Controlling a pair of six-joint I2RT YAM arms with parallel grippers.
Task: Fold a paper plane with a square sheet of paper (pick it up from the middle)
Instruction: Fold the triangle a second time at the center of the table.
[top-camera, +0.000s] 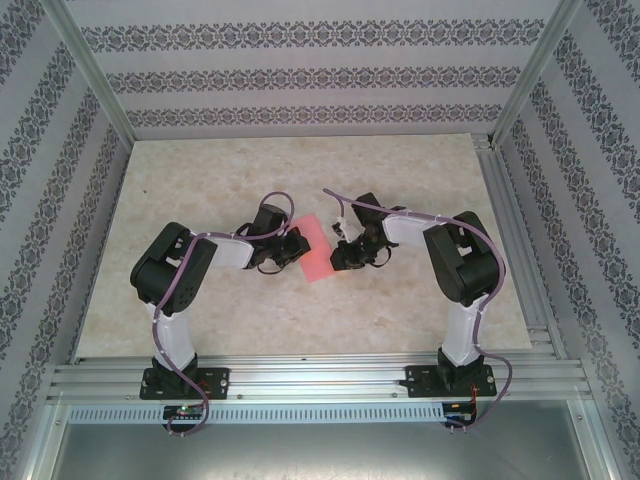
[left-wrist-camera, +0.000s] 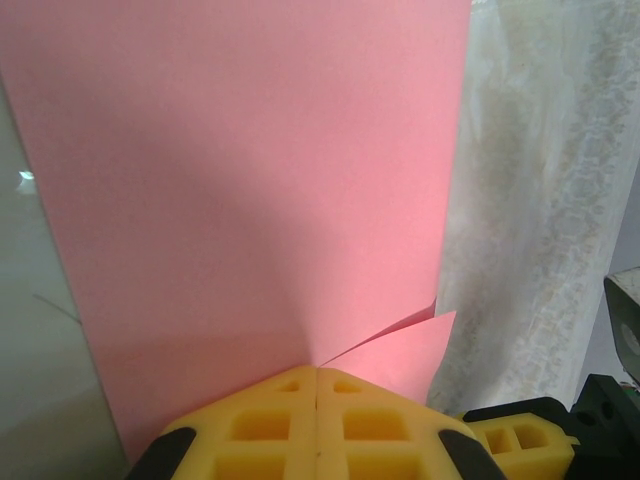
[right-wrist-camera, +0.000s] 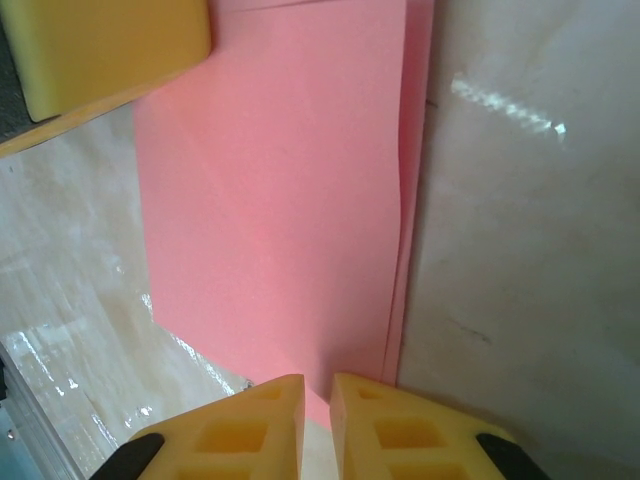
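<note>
The pink-red square sheet of paper (top-camera: 316, 250) lies on the table between both grippers, folded over into a narrow rectangle of two layers (right-wrist-camera: 270, 200). My left gripper (top-camera: 297, 247) is shut on the sheet's left edge. In the left wrist view its yellow fingertips (left-wrist-camera: 317, 369) meet on the paper (left-wrist-camera: 250, 180), and one flap lifts at the right. My right gripper (top-camera: 338, 252) stands at the sheet's right edge. Its jaws (right-wrist-camera: 317, 385) keep a narrow gap over the near corner of the paper. The paper plane is not made yet.
The beige marbled table (top-camera: 200, 180) is fenced by aluminium rails (top-camera: 300, 378) in front and patterned walls at the back and sides. One yellow finger of the left gripper (right-wrist-camera: 110, 50) shows at the top left of the right wrist view.
</note>
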